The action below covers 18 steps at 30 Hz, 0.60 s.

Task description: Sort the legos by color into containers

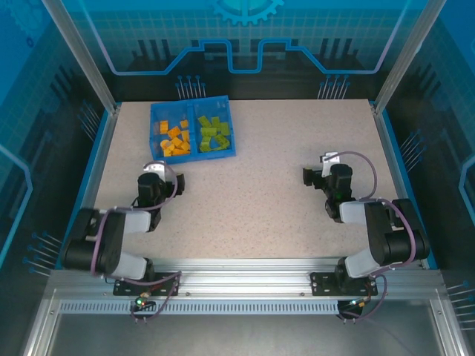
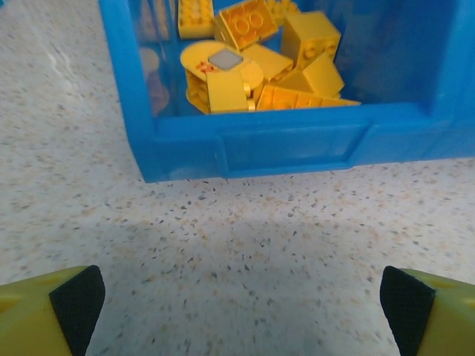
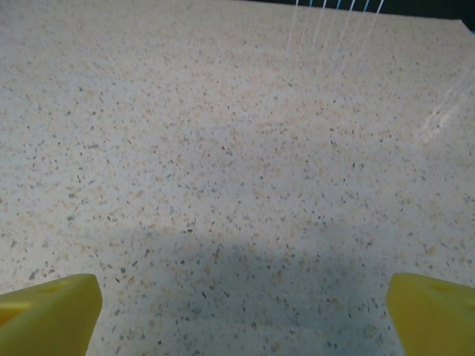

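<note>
A shallow blue tray (image 1: 192,104) sits at the back left of the table, split by a divider into two containers. Several orange legos (image 1: 175,139) fill the left one, several lime green legos (image 1: 213,134) the right one. My left gripper (image 1: 151,172) hovers just in front of the tray, open and holding nothing. In the left wrist view the tray's front wall (image 2: 289,144) and the orange legos (image 2: 256,59) lie ahead of the gripper (image 2: 237,304). My right gripper (image 1: 320,169) stands open and empty over bare table; its yellow fingertips (image 3: 52,311) frame speckled tabletop.
The speckled tabletop (image 1: 252,200) stretches between the two arms. Blue and clear enclosure walls (image 1: 245,52) ring the table. An aluminium rail (image 1: 237,285) runs along the near edge, where both arm bases are bolted.
</note>
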Each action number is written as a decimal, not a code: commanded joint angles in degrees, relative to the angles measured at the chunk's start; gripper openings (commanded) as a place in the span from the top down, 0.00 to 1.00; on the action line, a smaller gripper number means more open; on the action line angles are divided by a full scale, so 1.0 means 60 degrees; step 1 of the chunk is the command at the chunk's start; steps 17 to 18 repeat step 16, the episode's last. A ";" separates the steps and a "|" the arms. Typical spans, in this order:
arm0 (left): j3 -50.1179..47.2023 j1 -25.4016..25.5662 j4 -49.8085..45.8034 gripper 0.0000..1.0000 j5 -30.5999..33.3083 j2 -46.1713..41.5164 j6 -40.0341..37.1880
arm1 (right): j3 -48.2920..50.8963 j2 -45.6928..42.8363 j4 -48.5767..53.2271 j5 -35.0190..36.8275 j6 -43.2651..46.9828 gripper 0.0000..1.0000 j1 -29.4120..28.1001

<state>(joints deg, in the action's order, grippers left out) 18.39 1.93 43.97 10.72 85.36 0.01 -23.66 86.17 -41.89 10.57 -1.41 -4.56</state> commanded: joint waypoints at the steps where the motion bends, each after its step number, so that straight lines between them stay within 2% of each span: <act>1: 0.0565 -0.0183 0.0515 0.01 -0.1018 0.0076 -0.0002 | -0.0026 0.0008 -0.0533 -0.0111 0.0118 0.00 -0.0010; 2: 0.0581 -0.0189 0.0951 0.01 -0.0867 0.0312 0.0013 | -0.0037 0.0008 -0.0533 -0.0111 0.0122 0.00 -0.0031; 3: 0.0831 -0.0188 0.0236 0.01 -0.0595 0.0213 0.0196 | -0.0027 0.0008 -0.0533 -0.0110 0.0118 0.00 -0.0025; 4: 0.0821 -0.0205 0.0332 0.01 -0.0523 0.0260 0.0202 | -0.0033 0.0011 -0.0533 -0.0114 0.0118 0.00 -0.0027; 9: 0.0838 -0.0202 0.0310 0.01 -0.0525 0.0249 0.0191 | -0.0054 0.0019 -0.0497 -0.0145 0.0137 0.00 -0.0014; 12: 0.0832 -0.0194 0.0307 0.01 -0.0527 0.0257 0.0203 | -0.0180 0.0023 -0.0219 -0.0989 0.0236 0.00 0.0172; 18: 0.0839 -0.0191 0.0312 0.01 -0.0527 0.0260 0.0203 | -0.0101 0.0008 -0.0387 -0.0876 0.0324 0.00 0.0067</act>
